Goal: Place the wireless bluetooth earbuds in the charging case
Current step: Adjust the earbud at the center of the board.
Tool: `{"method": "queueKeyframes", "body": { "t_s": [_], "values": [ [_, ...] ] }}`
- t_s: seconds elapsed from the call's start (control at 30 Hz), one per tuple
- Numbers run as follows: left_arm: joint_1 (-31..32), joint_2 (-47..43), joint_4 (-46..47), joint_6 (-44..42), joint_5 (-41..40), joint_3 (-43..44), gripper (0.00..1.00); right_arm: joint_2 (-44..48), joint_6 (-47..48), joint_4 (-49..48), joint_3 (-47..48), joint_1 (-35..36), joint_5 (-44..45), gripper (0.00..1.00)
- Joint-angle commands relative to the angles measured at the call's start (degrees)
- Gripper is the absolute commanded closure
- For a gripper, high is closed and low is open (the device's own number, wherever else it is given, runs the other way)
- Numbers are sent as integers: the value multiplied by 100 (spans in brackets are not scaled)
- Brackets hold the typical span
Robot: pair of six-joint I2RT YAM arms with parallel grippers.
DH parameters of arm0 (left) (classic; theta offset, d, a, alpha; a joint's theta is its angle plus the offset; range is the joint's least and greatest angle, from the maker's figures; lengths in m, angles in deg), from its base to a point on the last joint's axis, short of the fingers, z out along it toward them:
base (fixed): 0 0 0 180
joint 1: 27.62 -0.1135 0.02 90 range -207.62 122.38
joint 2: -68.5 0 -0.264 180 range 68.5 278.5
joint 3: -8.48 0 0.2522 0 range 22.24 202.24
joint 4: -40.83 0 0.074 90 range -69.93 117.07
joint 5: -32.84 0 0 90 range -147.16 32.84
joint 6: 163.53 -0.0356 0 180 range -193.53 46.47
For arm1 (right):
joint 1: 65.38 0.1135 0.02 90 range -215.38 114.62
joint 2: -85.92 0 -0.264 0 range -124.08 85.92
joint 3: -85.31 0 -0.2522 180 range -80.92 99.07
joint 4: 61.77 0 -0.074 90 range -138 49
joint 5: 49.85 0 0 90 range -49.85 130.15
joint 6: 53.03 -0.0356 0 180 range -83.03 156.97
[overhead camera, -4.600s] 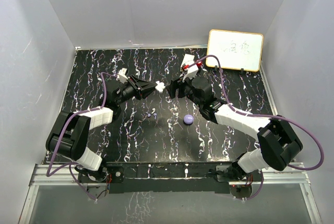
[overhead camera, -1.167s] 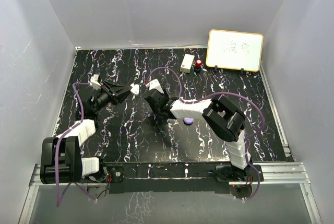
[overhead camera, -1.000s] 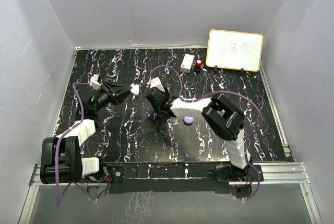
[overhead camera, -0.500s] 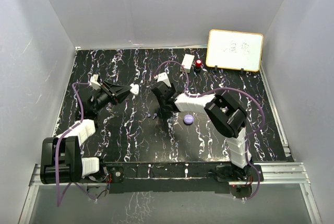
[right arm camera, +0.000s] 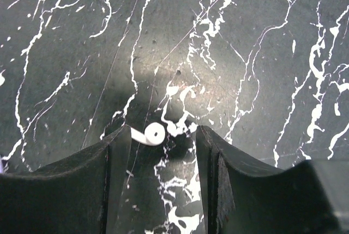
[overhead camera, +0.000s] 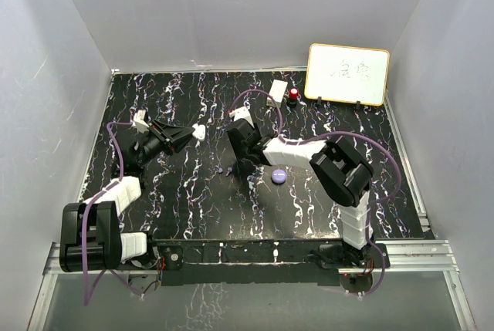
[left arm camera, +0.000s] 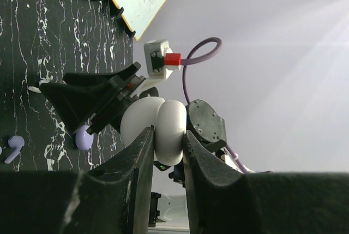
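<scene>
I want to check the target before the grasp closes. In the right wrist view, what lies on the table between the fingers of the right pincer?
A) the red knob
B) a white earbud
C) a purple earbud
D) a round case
B: a small white earbud lies on the black marbled table, in the gap between the two open fingers of the right pincer.

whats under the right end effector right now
A small white earbud lies on the black marbled table, between the open fingers of the right end effector, close to one finger. Whatever sits beneath the fingers themselves is covered, and contact cannot be told.
</scene>
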Motion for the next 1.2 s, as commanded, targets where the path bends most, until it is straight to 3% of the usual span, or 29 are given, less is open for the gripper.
{"method": "queueKeyframes", "body": {
  "t_s": [0.0, 0.33, 0.6, 1.17],
  "values": [
    [-31, -139, -27, -48, 96, -14, 100, 606, -38, -251, -135, -14, -284, 50],
    [-31, -228, -156, -147, 70, -47, 100, 808, -539, -20, -284, -84, -661, 49],
    [-34, -262, -271, -230, 61, -39, 100, 875, -507, 225, -422, -84, -482, 49],
    [-33, -197, -344, -301, 79, 40, 100, 1053, -554, -252, -768, -75, -1703, 50]
  ]
}}
